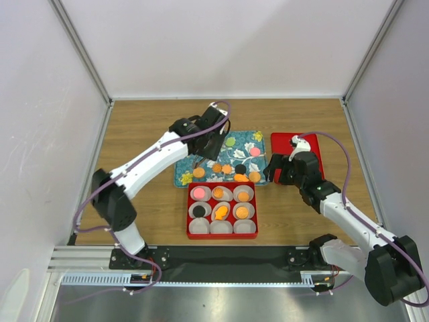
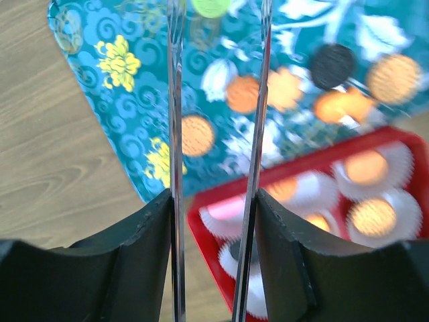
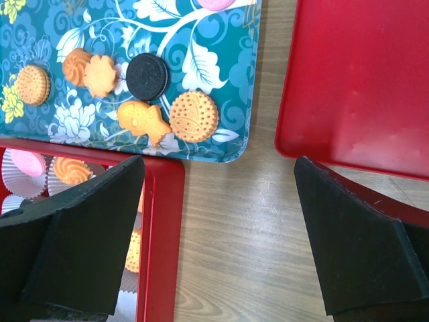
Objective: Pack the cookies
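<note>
L pincer [image 2: 214,198] sat closest to its wrist cam, black fingers about half closed on thin shiny tongs [image 2: 175,100], one blade against each finger. The blades ran out over the teal tray [image 2: 87,74], long axis toward the tray's far edge. In that view a round orange cookie [image 2: 198,135] lay btwn them, near the tray's near-left corner. Whether the tips touched it couldn't be told. Being round, it gave no long axis to line up on.

Other cookies [image 3: 193,116] lay loose along the tray's near edge. Several more sat in paper cups [image 1: 221,227] in the red box [image 1: 189,211] just beside that edge.

R pincer [image 3: 218,164] hung wide open and empty off the tray's near-right corner, w/ the red lid [image 3: 362,74] right of the tray. L arm was nearer that cookie. No readable writing anywhere.
</note>
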`<state>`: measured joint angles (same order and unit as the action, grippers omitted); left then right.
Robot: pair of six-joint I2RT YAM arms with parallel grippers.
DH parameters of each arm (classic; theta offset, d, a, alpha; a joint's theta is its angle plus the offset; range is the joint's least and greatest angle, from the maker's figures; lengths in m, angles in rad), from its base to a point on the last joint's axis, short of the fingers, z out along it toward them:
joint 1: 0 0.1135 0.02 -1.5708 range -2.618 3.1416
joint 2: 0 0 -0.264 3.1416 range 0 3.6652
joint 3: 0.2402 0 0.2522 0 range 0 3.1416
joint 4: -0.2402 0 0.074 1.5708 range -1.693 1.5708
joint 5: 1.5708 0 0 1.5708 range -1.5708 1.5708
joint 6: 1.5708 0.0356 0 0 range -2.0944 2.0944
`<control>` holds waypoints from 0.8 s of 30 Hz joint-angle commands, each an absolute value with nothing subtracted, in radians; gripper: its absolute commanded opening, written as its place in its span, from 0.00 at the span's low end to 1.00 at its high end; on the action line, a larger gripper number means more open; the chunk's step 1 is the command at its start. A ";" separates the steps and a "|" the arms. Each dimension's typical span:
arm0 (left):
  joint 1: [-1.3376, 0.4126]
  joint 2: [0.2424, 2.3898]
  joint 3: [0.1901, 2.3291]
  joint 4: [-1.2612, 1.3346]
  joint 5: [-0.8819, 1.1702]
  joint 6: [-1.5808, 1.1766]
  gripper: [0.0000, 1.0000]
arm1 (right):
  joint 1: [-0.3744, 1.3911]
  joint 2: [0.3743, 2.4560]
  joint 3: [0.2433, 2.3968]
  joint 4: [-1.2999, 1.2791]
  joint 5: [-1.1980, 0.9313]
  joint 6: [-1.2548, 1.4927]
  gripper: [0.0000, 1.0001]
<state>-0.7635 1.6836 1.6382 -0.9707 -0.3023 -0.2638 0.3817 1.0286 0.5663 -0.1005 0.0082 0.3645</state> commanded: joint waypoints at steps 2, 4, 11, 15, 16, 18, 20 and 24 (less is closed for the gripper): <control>-0.709 1.775 1.697 -0.911 -0.258 -0.204 0.54 | 0.376 1.003 0.597 -0.089 0.014 0.359 1.00; -0.696 1.813 1.692 -0.899 -0.244 -0.203 0.54 | 0.373 1.000 0.595 -0.089 0.009 0.359 1.00; -0.672 1.885 1.681 -0.865 -0.218 -0.201 0.54 | 0.370 0.997 0.595 -0.087 0.011 0.361 1.00; -0.660 1.905 1.681 -0.857 -0.215 -0.201 0.54 | 0.370 1.000 0.594 -0.084 0.009 0.362 1.00; -0.657 1.908 1.681 -0.856 -0.215 -0.201 0.54 | 0.370 0.999 0.594 -0.084 0.009 0.361 1.00; -0.647 1.914 1.681 -0.854 -0.207 -0.204 0.54 | 0.370 0.999 0.594 -0.086 0.009 0.360 1.00; -0.638 1.921 1.680 -0.850 -0.206 -0.206 0.54 | 0.370 0.999 0.595 -0.083 0.009 0.360 1.00; -0.626 1.931 1.674 -0.838 -0.180 -0.207 0.54 | 0.370 1.002 0.595 -0.084 0.011 0.362 1.00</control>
<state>-0.6399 1.9240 1.6516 -0.8745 -0.2054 -0.2241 0.3756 1.0199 0.5663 -0.1005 0.0071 0.3645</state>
